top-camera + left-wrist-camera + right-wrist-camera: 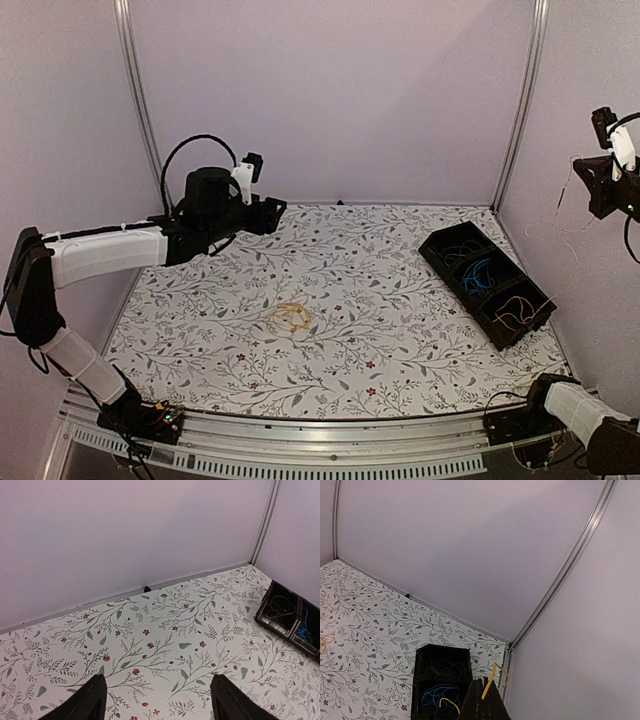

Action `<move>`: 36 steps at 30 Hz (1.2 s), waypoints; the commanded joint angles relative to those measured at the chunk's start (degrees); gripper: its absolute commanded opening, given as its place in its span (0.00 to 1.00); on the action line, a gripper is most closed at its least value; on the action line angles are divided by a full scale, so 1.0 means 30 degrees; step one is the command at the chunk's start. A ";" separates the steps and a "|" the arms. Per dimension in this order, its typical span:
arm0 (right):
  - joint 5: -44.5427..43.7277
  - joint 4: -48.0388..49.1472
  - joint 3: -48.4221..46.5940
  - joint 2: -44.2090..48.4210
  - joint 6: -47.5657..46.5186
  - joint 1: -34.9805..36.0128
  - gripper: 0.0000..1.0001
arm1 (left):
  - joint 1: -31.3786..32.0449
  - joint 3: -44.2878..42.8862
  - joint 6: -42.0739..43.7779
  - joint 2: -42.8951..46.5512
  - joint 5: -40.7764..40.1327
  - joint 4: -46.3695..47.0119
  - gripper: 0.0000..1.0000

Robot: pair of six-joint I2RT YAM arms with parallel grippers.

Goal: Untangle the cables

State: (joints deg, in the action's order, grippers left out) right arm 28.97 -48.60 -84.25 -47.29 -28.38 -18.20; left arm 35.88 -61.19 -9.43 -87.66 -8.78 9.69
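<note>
Aloft, cable (491, 677) in right gripper (484, 691)

Soft, even, pinkish light — faint shadows, slight grain — and the top view's edges bow.

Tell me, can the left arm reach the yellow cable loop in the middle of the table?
Probably yes. The left claw hangs open above the table, and the yellow cable loop lies alone on it nearby, with nothing between them.
</note>
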 commanded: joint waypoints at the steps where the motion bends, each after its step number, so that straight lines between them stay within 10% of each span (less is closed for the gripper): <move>1: -0.2279 -0.0049 0.1363 0.0371 -0.0359 -0.0087 0.00 | -0.0004 -0.0522 0.0053 0.0523 -0.0094 0.0226 0.73; 36: -0.0813 0.2534 1.2107 -0.0578 -0.2924 -0.0094 0.00 | 0.0748 -0.0859 0.0340 -0.0106 -0.0217 -0.0272 0.73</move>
State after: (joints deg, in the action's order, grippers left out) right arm 24.77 -41.54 -49.34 -47.79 -33.36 -18.17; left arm 37.47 -61.93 -9.02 -87.66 -8.86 8.93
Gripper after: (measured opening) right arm 0.017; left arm 0.730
